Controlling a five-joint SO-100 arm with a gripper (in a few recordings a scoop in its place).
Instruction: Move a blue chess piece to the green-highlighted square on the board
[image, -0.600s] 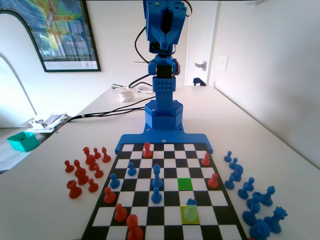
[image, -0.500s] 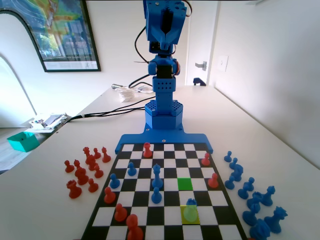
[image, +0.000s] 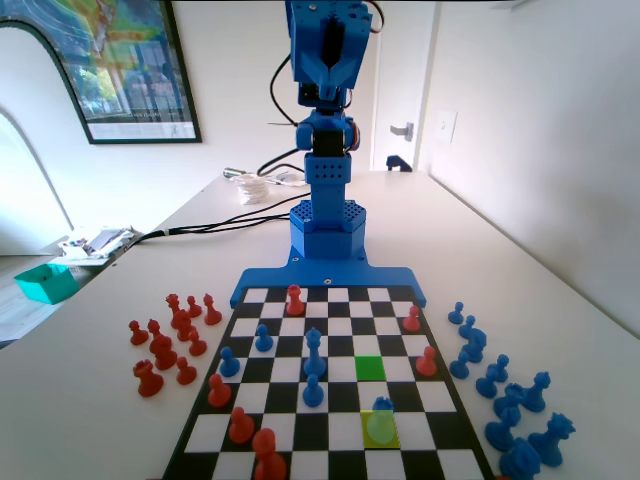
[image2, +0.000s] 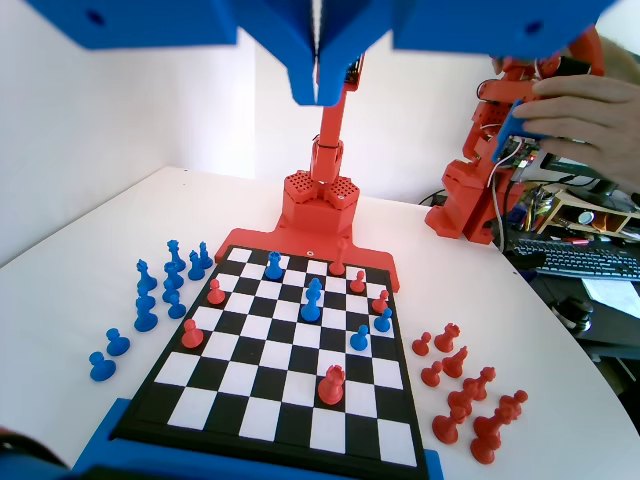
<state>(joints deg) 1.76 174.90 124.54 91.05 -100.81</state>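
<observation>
High above the board (image2: 262, 425), at twelve o'clock in the wrist view, the gripper (image2: 317, 90) hangs with its two jaws pressed together and nothing between them. Down in the fixed view, the blue chess piece (image: 381, 408) stands on the lime square (image: 380, 430) near the board's six o'clock edge. The green-highlighted square (image: 370, 367) lies bare just beyond it toward twelve o'clock. Spare blue pieces (image: 500, 395) cluster off the board at three o'clock and red pieces (image: 167, 340) at nine o'clock.
</observation>
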